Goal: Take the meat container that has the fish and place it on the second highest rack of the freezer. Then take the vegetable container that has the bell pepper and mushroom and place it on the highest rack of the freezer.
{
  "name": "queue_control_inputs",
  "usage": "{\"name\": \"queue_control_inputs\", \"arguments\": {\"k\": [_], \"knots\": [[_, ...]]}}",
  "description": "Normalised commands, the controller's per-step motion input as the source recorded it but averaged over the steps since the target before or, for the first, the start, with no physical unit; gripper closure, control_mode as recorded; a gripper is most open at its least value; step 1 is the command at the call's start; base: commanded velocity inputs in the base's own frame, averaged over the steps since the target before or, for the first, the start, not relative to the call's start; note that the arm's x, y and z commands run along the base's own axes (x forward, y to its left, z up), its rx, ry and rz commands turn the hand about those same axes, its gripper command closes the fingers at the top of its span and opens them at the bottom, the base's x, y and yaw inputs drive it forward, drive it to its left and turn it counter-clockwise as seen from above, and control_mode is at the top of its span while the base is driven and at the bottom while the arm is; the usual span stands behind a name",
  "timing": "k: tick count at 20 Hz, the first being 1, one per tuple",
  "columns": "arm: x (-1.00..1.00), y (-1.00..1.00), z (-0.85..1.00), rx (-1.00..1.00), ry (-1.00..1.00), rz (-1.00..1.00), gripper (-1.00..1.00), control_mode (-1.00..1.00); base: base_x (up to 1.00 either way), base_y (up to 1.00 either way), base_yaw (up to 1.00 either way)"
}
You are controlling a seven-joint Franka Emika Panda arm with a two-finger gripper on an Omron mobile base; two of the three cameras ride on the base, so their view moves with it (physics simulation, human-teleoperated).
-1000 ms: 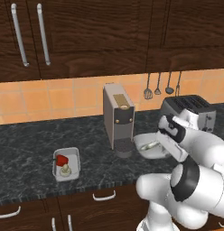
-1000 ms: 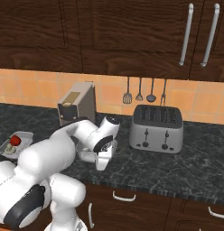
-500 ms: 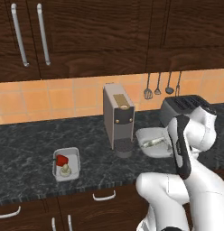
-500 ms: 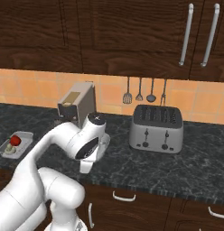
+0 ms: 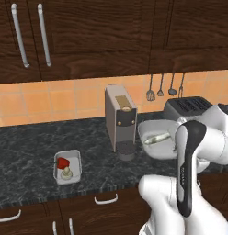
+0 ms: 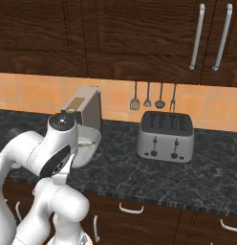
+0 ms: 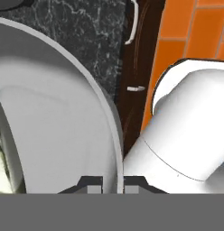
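Note:
The meat container (image 5: 155,151) is a white tub with the pale fish (image 5: 157,137) lying in it, just right of the coffee machine. My arm hides the grip in both base views. In the hand view the tub's rim (image 7: 105,117) runs straight down between my fingertips (image 7: 89,181), so my gripper (image 7: 113,182) is shut on it. From the right base view the same tub (image 6: 86,152) peeks out behind my arm. The vegetable container (image 5: 75,158) sits on the counter to the left, with the red bell pepper (image 5: 63,162) and the mushroom (image 5: 66,173) inside. The freezer is out of view.
A grey coffee machine (image 5: 120,119) stands close to the left of the held tub. A steel toaster (image 6: 166,136) stands to its right, with utensils (image 6: 148,98) hanging on the tiled wall above. Dark wooden cabinets (image 5: 88,36) overhang the black counter (image 6: 187,177).
My arm has folded and swung, with its elbow now upright in front of the tub. The tub with the fish sits slightly higher. The grip on its rim holds.

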Motion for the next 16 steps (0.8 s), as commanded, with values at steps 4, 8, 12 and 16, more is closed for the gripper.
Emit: {"name": "queue_control_inputs", "arguments": {"k": [4,8,12,16], "knots": [[-0.23,0.38,0.9,-0.09,0.0,-0.03,1.0,-1.0,0.0,0.0,0.0],[-0.01,0.14,0.02,0.0,0.0,-0.01,1.0,-1.0,0.0,0.0,0.0],[-0.29,0.0,0.0,0.0,-0.06,-0.01,1.0,1.0,-0.24,0.0,-0.03],[0.0,0.0,0.0,0.0,0.0,0.0,1.0,1.0,-0.99,0.0,-0.28]]}}
